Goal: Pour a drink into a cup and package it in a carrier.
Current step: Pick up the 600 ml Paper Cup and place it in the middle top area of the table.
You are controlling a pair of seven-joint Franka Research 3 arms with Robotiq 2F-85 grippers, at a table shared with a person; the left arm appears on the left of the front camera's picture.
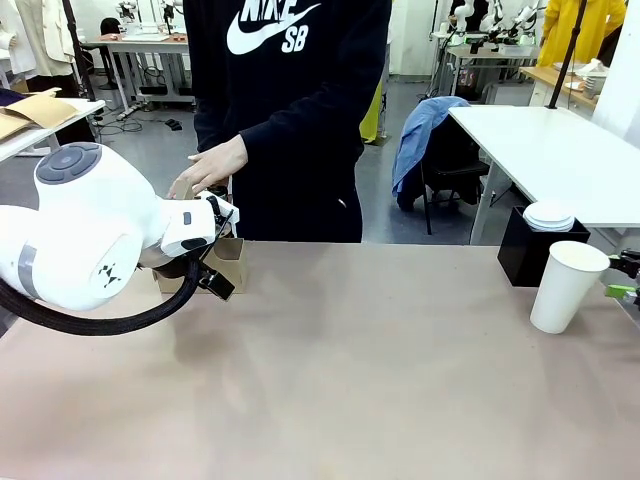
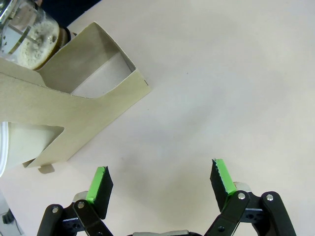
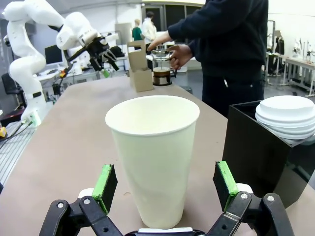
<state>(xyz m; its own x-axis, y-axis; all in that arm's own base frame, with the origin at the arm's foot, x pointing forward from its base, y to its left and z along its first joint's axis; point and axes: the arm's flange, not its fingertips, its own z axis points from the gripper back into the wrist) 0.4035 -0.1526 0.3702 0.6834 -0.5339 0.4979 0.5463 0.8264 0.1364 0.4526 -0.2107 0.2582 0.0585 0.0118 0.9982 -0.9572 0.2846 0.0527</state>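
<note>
Two grippers stand with their fingers spread wide and nothing pinched: the right gripper (image 3: 165, 181) points at the cup (image 3: 153, 157) but is still short of it, and the left gripper (image 2: 161, 177) hangs over bare table (image 2: 236, 88) just beside the carrier (image 2: 74, 113). The cup stands upright and empty at the robot's right, near the black box (image 3: 261, 142) that bears a stack of white lids (image 3: 288, 113). Being thin paper, it should be light and easy to crush or tip, so a gentle hold around mid-height, below the rolled rim, looks safest. The carrier sits at the far left edge; it is light cardboard and would likely slide if nudged. Next to it a person's hand (image 3: 179, 55) is at the press jug (image 3: 161, 69), which is glass and probably heavy. In the front view the left arm covers most of the carrier, and the left wrist view cuts the jug off at a corner. How much drink it holds is hard to tell, perhaps a shallow dark layer.
</note>
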